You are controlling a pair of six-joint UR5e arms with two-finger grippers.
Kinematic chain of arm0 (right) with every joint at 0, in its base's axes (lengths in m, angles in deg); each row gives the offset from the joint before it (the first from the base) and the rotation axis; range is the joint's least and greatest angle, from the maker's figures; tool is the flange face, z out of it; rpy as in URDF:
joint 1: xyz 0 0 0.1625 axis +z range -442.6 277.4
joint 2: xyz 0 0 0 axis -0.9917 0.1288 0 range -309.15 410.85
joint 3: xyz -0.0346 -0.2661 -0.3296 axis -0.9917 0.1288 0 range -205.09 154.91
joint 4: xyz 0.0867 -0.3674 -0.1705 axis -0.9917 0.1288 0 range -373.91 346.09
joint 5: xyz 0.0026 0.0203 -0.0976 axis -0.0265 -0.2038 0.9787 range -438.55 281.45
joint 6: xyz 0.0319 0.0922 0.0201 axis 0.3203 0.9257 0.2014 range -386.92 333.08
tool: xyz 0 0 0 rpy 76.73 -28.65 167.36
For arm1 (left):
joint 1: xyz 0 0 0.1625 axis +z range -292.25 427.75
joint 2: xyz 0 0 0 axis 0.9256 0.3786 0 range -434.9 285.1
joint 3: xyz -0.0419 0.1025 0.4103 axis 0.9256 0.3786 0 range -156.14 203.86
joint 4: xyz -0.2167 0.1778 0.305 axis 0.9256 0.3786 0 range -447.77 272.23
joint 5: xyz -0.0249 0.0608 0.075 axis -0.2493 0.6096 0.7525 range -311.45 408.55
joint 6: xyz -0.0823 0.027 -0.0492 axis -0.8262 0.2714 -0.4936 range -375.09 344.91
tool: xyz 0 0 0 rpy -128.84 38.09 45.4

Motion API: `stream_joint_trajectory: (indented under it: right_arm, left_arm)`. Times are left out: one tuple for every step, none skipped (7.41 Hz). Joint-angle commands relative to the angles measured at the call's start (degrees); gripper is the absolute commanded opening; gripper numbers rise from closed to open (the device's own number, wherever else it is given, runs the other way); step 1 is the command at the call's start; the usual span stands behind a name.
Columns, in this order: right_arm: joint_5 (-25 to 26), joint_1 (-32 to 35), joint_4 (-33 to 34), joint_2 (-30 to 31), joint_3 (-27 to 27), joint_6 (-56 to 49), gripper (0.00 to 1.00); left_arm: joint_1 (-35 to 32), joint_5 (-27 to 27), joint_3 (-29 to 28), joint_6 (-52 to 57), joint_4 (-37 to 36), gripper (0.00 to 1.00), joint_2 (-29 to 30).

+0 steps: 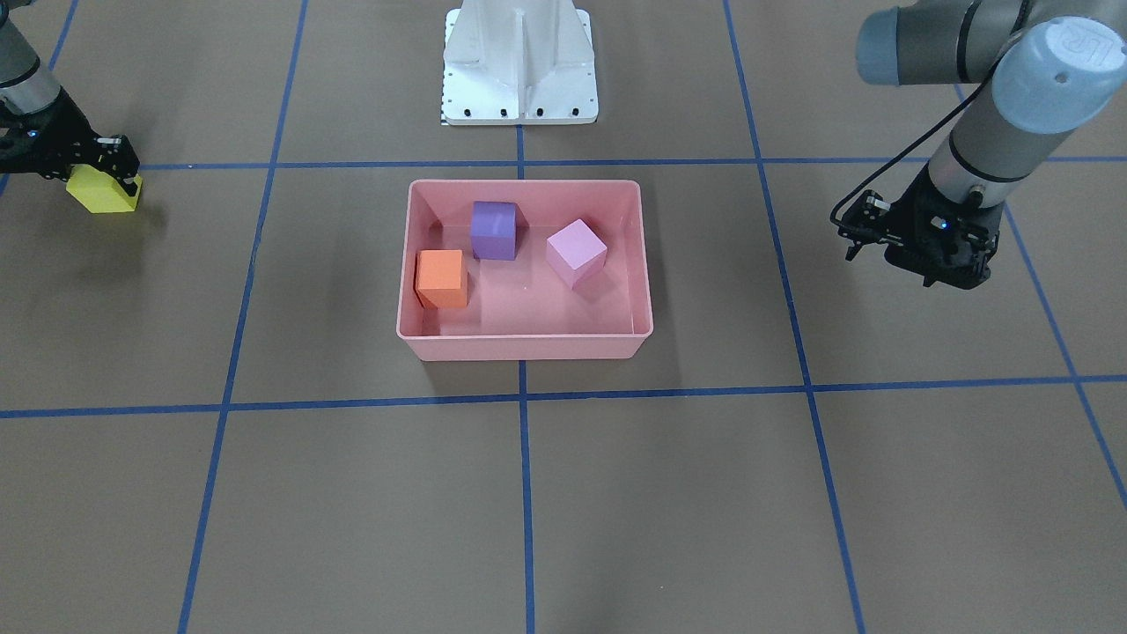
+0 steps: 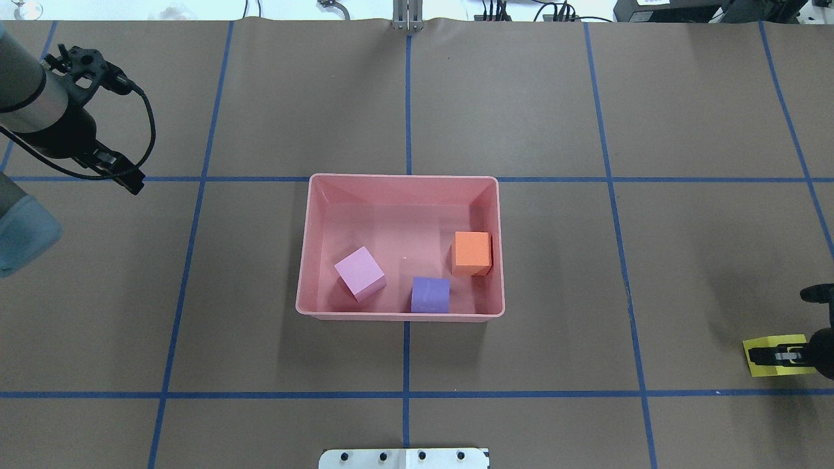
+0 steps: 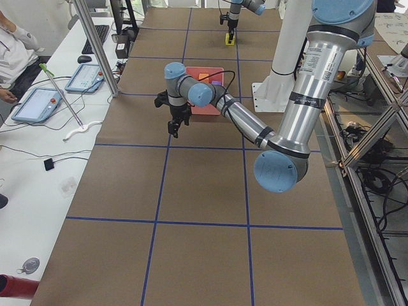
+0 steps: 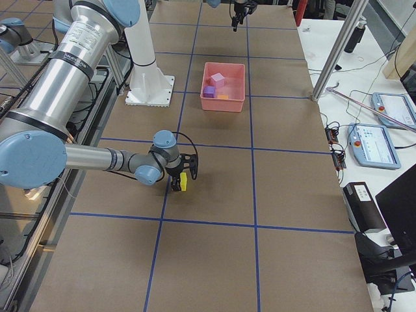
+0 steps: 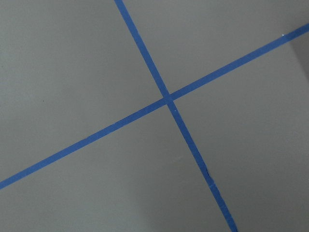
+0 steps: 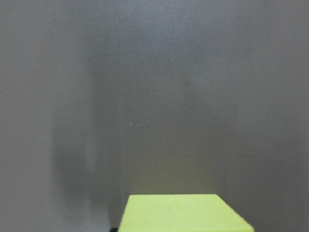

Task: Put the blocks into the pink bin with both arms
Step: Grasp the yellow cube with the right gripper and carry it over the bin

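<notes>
The pink bin (image 1: 519,348) stands mid-table and also shows in the overhead view (image 2: 397,179). In it lie the orange block (image 1: 442,277), the purple block (image 1: 493,231) and the light pink block (image 1: 576,253). My right gripper (image 1: 110,180) is far off to the robot's right, closing on the yellow block (image 1: 101,195) at or just above the table. That block also shows in the overhead view (image 2: 769,355) and the right wrist view (image 6: 183,212). My left gripper (image 2: 127,179) hangs empty above bare table on the robot's left, well clear of the bin, and its fingers look open.
The white base mount (image 1: 519,62) stands behind the bin. Blue tape lines (image 5: 166,99) grid the brown table. A side bench with tablets (image 3: 38,102) and a metal post (image 3: 95,48) lies beyond the far edge.
</notes>
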Motion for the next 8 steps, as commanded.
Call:
stream_joint_trajectory:
  right_arm:
    - [-6.27,4.62,1.67,-4.99,-1.32,-0.1,0.0]
    - [-11.02,9.44,8.04,-11.2,-2.02,-0.1,0.0]
    - [-12.63,12.54,17.24,-19.18,-2.9,-0.19,0.0]
    - [-13.69,14.05,26.64,-26.92,-4.04,-0.19,0.0]
    - [-15.18,15.8,39.61,-36.13,-5.88,-0.19,0.0]
    - [-15.46,16.08,52.09,-44.92,-7.46,-0.19,0.0]
    - [-15.29,15.91,60.22,-51.97,-7.39,-0.1,0.0]
    - [-14.94,15.38,64.66,-57.09,-6.78,0.16,0.0]
  left_arm:
    - [0.03,0.0,-0.05,-0.09,0.0,1.0,0.01]
    - [0.03,0.0,-0.05,-0.09,0.0,1.0,0.01]
    - [0.03,0.0,-0.05,-0.09,0.0,1.0,-0.08]
    - [-0.06,0.0,-0.05,0.0,0.0,1.0,-0.17]
    - [-0.24,0.0,-0.05,0.43,0.09,1.0,-0.6]
    - [-0.76,0.0,-0.14,1.39,1.48,1.0,-1.56]
    - [-2.85,0.0,-1.62,4.54,2.89,1.0,-2.18]
    - [-5.22,0.0,-3.29,8.31,2.99,1.0,-2.62]
